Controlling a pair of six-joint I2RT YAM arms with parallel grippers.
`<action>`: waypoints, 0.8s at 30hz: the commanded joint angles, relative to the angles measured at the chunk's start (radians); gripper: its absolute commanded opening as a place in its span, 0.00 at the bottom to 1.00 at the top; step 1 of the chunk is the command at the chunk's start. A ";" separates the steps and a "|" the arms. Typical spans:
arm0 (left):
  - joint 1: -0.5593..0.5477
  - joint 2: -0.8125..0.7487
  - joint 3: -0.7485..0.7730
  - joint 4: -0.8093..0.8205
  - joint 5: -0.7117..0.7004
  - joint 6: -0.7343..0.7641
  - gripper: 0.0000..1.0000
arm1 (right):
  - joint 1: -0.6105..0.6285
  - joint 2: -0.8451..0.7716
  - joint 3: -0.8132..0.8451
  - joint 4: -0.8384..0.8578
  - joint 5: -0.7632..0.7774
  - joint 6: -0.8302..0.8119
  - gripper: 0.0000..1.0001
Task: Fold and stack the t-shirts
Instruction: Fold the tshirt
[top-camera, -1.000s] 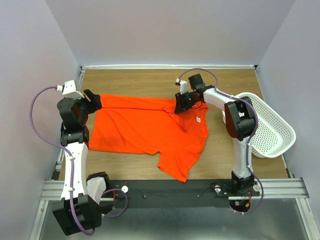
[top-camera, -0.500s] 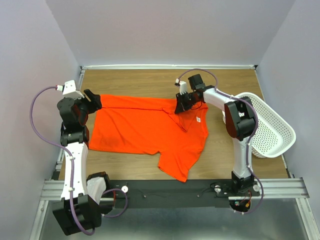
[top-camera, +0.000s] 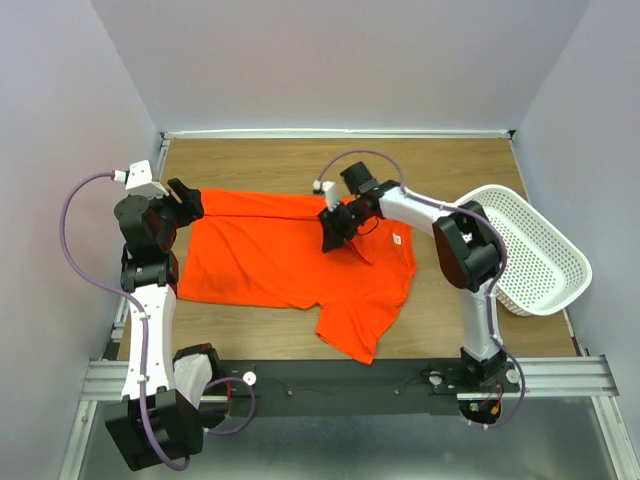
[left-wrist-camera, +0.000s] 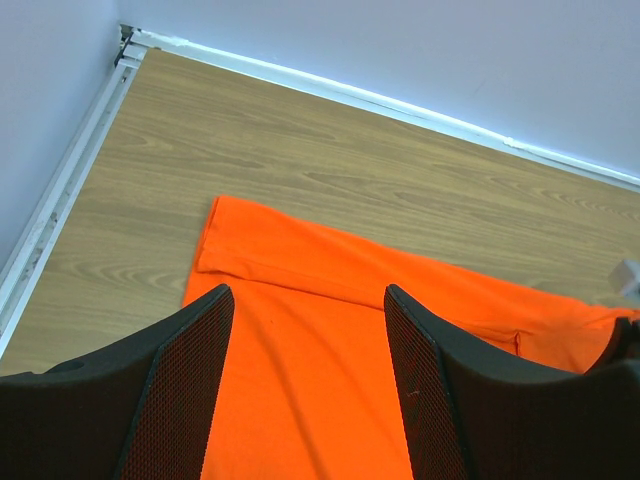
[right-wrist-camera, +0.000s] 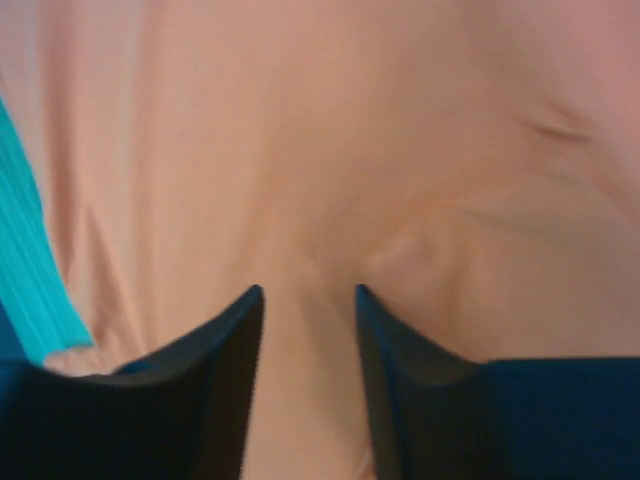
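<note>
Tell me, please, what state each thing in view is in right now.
t-shirt: spread on the table, creased, not yet folded up.
left tool: open at the t-shirt's left edge, holding nothing.
right tool: down on the t-shirt near its collar, jaws slightly apart, grip unclear.
basket: tilted at the table's right edge, looks empty.

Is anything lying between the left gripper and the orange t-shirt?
Nothing visible does. The left gripper hangs well above the t-shirt's left end, and only bare orange cloth shows beneath its open jaws. The white basket sits well off to the right, nowhere near that path.
</note>
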 joint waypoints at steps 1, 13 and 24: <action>-0.007 0.001 0.001 -0.003 0.015 0.011 0.70 | 0.095 -0.043 0.013 -0.138 0.058 -0.144 0.57; -0.007 -0.002 0.001 -0.002 0.012 0.008 0.70 | 0.058 -0.171 0.009 -0.172 0.170 -0.230 0.58; -0.005 0.004 0.000 0.000 0.022 0.005 0.70 | 0.069 -0.057 0.058 -0.165 0.298 -0.236 0.56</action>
